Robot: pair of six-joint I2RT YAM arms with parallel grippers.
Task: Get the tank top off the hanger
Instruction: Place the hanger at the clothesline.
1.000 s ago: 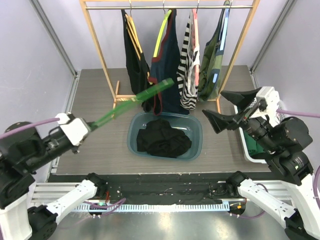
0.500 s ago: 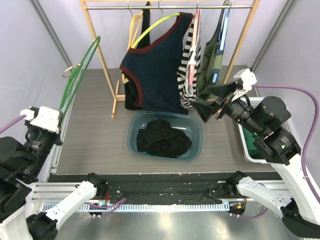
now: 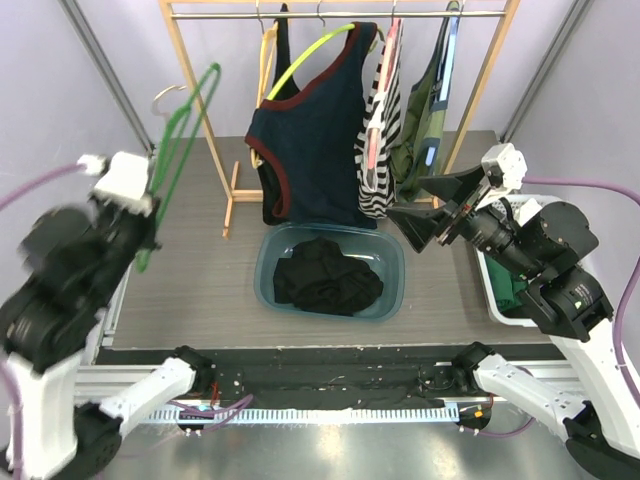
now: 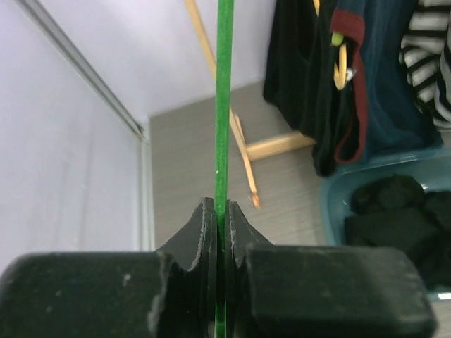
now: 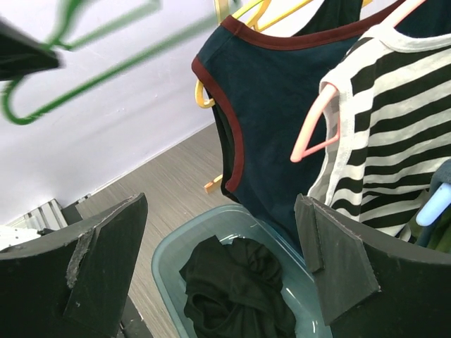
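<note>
A bare green hanger [image 3: 182, 130] stands upright at the left, clear of the rack, with my left gripper [image 3: 140, 225] shut on its lower wire. In the left wrist view the jaws [image 4: 220, 208] pinch the green hanger [image 4: 224, 105]. A crumpled black garment [image 3: 325, 275] lies in the teal bin [image 3: 395, 250]. A navy tank top [image 3: 315, 140] with maroon trim hangs on a yellow-green hanger on the rail. My right gripper [image 3: 408, 198] is open beside the bin's right end and holds nothing. In the right wrist view its fingers [image 5: 222, 211] frame the black garment [image 5: 236, 289] and the navy tank top [image 5: 282, 127].
The wooden rack [image 3: 200, 100] also carries a black top [image 3: 275, 60], a striped top [image 3: 378, 130] on a pink hanger and an olive garment [image 3: 425, 120]. A white bin [image 3: 495, 295] sits at the right table edge, under my right arm.
My left arm swung the green hanger from low and pointing at the rack to upright at the far left. The navy tank top turned broadside. My right gripper barely moved.
</note>
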